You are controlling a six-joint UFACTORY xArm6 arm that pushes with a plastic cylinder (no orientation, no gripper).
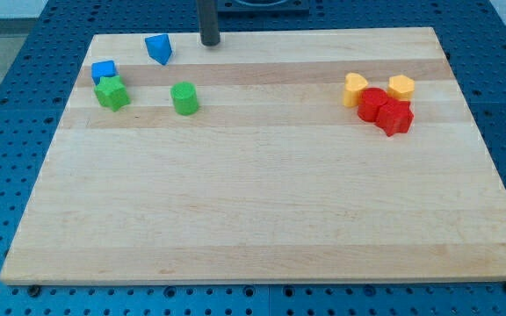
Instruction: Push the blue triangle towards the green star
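Observation:
The blue triangle (159, 48) lies near the board's top edge at the view's upper left. The green star (112, 92) lies lower left of it, touching a blue block (104, 70) just above it. My tip (210, 42) rests on the board near the top edge, a short way to the right of the blue triangle and apart from it.
A green cylinder (184, 98) sits right of the green star. At the view's right is a cluster: two yellow blocks (355, 89) (401, 86) and two red blocks (372, 104) (395, 117). The wooden board (262, 202) lies on a blue perforated table.

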